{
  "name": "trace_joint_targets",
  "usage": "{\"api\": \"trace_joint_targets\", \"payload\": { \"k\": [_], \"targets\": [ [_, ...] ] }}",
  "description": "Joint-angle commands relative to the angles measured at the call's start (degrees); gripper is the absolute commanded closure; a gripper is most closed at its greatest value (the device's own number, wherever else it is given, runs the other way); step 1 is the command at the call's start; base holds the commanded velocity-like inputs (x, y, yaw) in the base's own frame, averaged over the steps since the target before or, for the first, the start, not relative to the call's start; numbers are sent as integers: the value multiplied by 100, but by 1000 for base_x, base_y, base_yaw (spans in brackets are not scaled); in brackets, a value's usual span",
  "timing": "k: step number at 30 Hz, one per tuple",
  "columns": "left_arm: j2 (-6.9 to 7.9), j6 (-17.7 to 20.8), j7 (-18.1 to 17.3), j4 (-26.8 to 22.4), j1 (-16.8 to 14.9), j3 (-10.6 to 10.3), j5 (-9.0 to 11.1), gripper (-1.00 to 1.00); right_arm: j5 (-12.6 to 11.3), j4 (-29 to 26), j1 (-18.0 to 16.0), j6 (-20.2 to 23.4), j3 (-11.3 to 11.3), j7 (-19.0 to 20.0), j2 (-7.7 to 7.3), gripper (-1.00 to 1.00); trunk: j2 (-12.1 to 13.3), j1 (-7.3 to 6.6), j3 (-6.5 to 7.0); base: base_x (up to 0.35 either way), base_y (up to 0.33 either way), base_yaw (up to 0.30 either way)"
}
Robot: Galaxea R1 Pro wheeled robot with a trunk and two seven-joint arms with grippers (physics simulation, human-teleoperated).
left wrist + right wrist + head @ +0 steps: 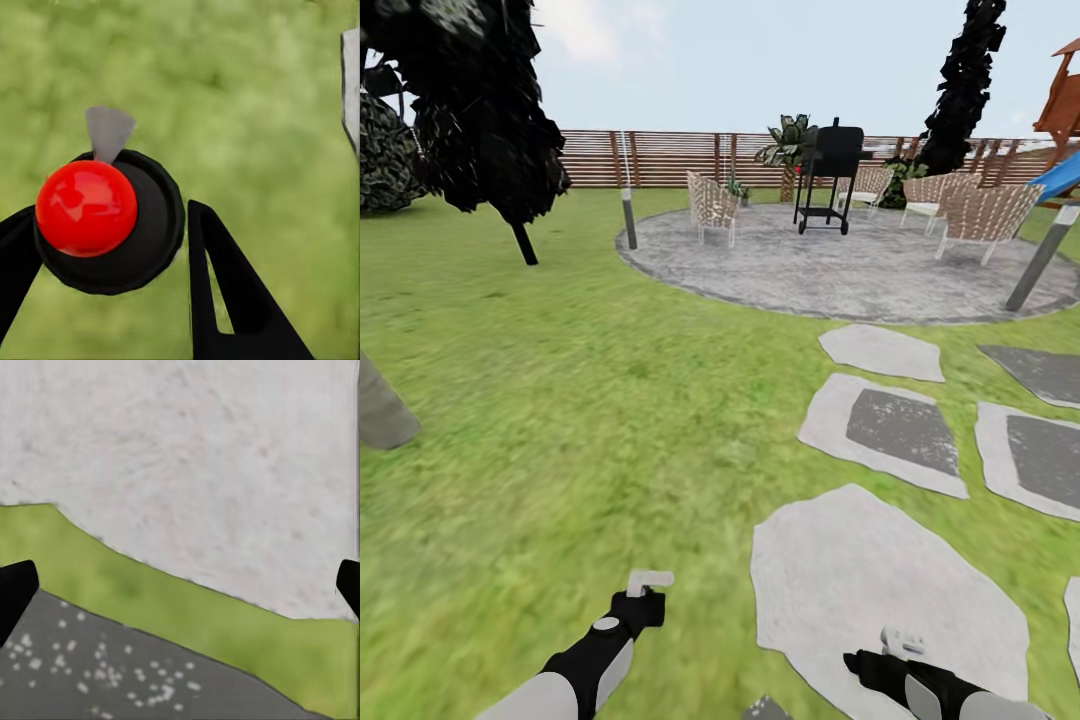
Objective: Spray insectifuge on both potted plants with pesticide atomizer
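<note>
My left gripper (pixel 645 592) hangs low over the garden's lawn (pixel 560 400), shut on the pesticide atomizer (pixel 650 578). In the left wrist view the atomizer (pixel 105 214) shows a red knob on a black round body with a grey nozzle, held between the black fingers (pixel 225 300). My right gripper (pixel 895 650) is open and holds nothing, hovering over a pale stepping stone (pixel 195 457). A small low green plant (pixel 737 187), perhaps one of the potted plants, stands far off beside a chair.
Grey stepping stones (pixel 880 420) run ahead on the right toward a round paved patio (pixel 840 270) with wicker chairs (pixel 712 205) and a black grill (pixel 828 175). Short posts (pixel 628 215), dark trees (pixel 480 110) and a slatted fence (pixel 660 158) border the lawn.
</note>
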Motion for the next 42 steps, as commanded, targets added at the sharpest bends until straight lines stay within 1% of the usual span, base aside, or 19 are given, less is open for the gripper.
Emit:
{"api": "trace_joint_targets", "payload": {
  "k": [1,35,42],
  "targets": [
    [-2,-20,11,5,-4,18,-40,100,46,8,-4,11,-48,12,-4,-100,-2,2,-5,324,-105,0],
    [-2,-20,5,10,-4,18,-40,100,53,8,-5,5,-48,12,-4,-100,-2,2,-3,325,-106,0],
    [-2,-20,6,10,-4,18,-40,100,47,8,-3,6,-48,12,-4,-100,-2,2,42,325,-105,0]
  ]
}}
